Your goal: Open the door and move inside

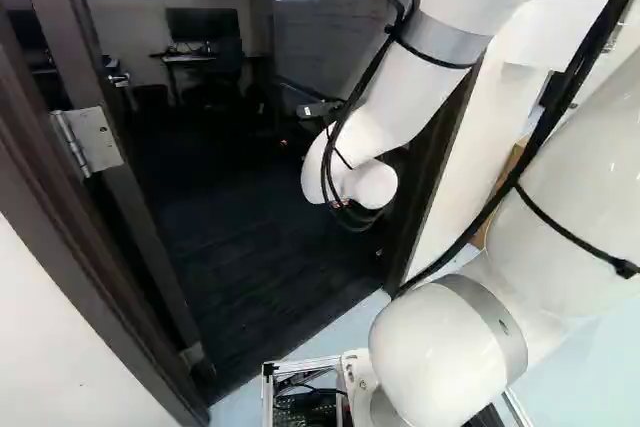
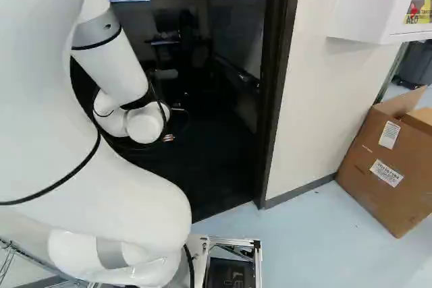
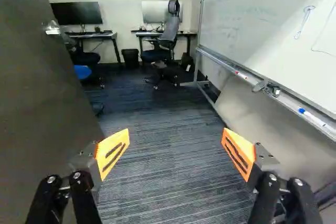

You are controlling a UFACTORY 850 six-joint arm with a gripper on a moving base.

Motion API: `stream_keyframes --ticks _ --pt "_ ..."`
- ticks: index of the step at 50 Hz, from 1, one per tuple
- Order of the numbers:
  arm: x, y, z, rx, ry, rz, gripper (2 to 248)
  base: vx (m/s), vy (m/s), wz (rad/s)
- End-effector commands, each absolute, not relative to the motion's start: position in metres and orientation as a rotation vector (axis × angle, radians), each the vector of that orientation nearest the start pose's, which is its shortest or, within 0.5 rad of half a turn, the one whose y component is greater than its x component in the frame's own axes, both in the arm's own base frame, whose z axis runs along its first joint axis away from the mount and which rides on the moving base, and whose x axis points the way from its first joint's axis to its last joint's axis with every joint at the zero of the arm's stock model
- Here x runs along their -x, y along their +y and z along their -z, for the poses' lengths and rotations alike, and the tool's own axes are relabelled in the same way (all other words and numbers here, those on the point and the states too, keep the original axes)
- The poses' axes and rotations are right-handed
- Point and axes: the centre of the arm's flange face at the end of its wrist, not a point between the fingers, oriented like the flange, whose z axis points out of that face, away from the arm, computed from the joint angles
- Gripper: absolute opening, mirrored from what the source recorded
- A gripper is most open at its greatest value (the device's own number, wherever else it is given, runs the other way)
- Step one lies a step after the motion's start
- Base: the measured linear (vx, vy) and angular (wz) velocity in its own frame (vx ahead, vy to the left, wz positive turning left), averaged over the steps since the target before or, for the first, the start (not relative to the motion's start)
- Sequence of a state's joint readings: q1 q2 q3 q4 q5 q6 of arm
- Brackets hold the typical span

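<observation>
My gripper (image 2: 169,137) shows only in small part past the white wrist in the right base view. In the wrist view the gripper (image 3: 176,148) has its orange-padded fingers wide apart, with only carpet seen between them. The dark door (image 3: 39,98) stands swung open into the room, beside one finger and not gripped. Its silver handle (image 3: 51,29) lies farther ahead near the door's edge. The doorway's dark frame (image 2: 275,92) rises right of the arm in the right base view; a metal hinge (image 1: 90,142) is at the left of the left base view.
Ahead are desks (image 3: 165,33), an office chair (image 3: 167,38) and a black bin (image 3: 130,57). A whiteboard (image 3: 273,30) on a stand lines the side opposite the door. Outside, a white wall (image 2: 317,85) adjoins the frame, with a cardboard box (image 2: 388,166) beyond.
</observation>
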State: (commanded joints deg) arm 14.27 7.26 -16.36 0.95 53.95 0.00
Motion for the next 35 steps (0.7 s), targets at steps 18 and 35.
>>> stream_keyframes --ticks 18,35 --pt "-0.328 0.060 -0.400 2.355 -0.194 1.897 247 0.000 0.000 0.000" --pt "-0.323 0.042 -0.400 2.381 -0.135 1.921 247 0.000 0.000 0.000"
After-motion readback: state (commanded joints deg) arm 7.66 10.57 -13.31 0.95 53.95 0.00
